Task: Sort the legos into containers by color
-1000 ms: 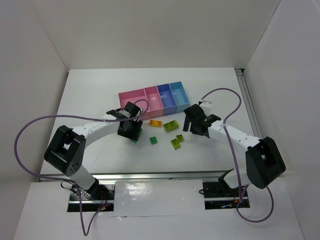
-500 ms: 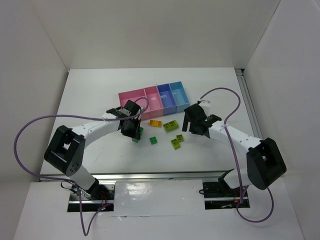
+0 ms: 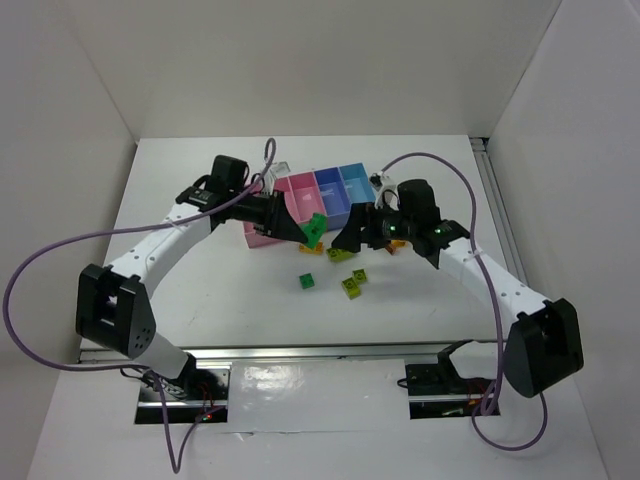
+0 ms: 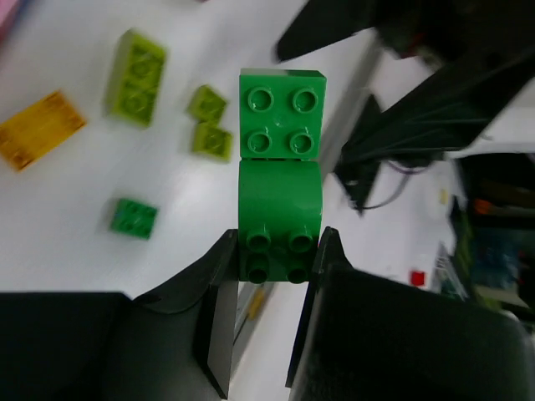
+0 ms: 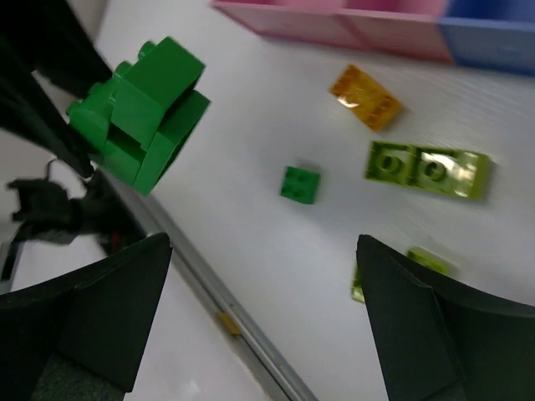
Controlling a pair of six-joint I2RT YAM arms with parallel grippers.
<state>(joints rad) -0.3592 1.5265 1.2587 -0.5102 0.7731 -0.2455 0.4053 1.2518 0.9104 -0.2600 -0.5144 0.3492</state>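
Note:
My left gripper (image 3: 306,231) is shut on a dark green stack of two legos (image 3: 315,229), held in the air in front of the bins; the stack is in the middle of the left wrist view (image 4: 279,180). My right gripper (image 3: 352,238) is open and empty, just right of the stack, which shows at its left (image 5: 138,113). On the table lie a small dark green brick (image 3: 308,281), small lime pieces (image 3: 353,284), a long lime brick (image 5: 428,170) and an orange-yellow brick (image 5: 365,98). The row of containers (image 3: 330,190) is partly hidden by my left arm.
The pink bins (image 5: 334,21) and the violet-blue bin (image 5: 493,33) line the top of the right wrist view. White walls stand round the table. A metal rail (image 3: 300,352) runs along the near edge.
My left gripper has lifted the green stack off the table and carried it up and right. My right gripper has swung up and left, close to the stack.

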